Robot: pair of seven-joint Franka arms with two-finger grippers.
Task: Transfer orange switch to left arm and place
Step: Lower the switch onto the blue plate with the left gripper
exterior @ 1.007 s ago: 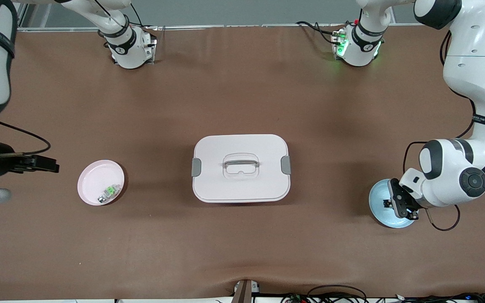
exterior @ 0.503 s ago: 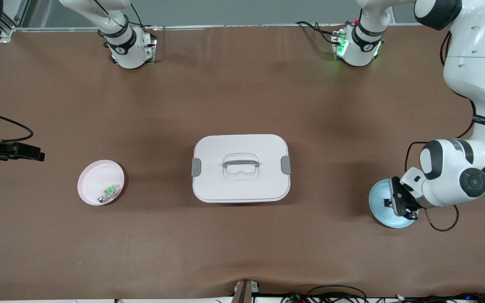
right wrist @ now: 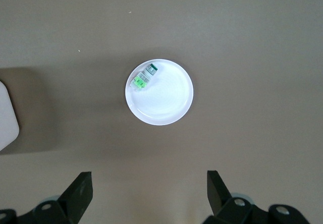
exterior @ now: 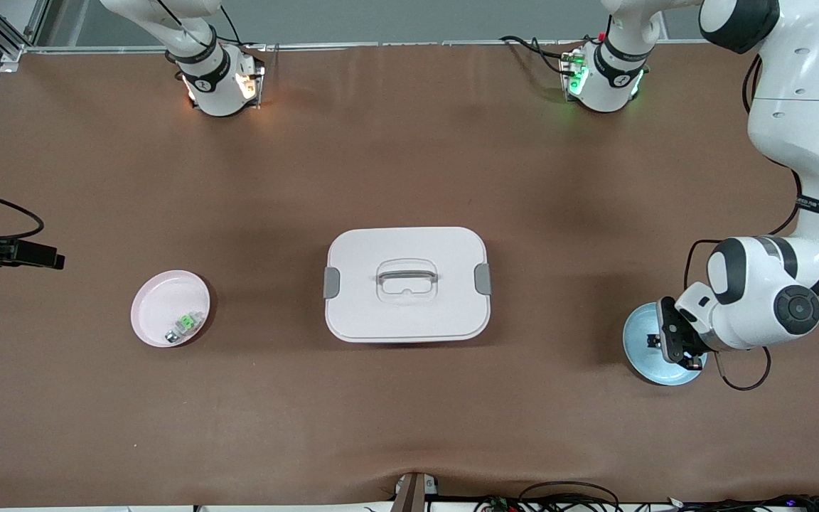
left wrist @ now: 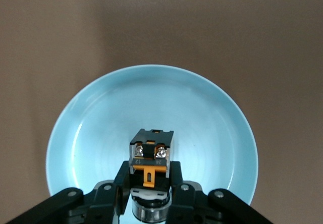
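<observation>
The orange switch (left wrist: 152, 151), black with an orange centre and two screws, stands between the fingers of my left gripper (left wrist: 150, 177), which is shut on it low over the pale blue plate (left wrist: 101, 113). In the front view the left gripper (exterior: 671, 343) is over that blue plate (exterior: 638, 326) at the left arm's end of the table. My right gripper (right wrist: 150, 183) is open and empty, high over bare table near the pink plate (right wrist: 166, 103). In the front view the right gripper (exterior: 40, 254) is at the edge of the picture. The white box (exterior: 407, 283) sits at mid-table between the plates.
The pink plate (exterior: 161, 302) holds a small green-and-clear component (exterior: 183, 325), which also shows in the right wrist view (right wrist: 144, 77). A corner of the box (right wrist: 6, 115) shows there too. Both arm bases stand along the table edge farthest from the front camera.
My right arm has drawn back toward its end of the table, and most of it has left the front view. The left gripper stays at the blue plate, barely shifted.
</observation>
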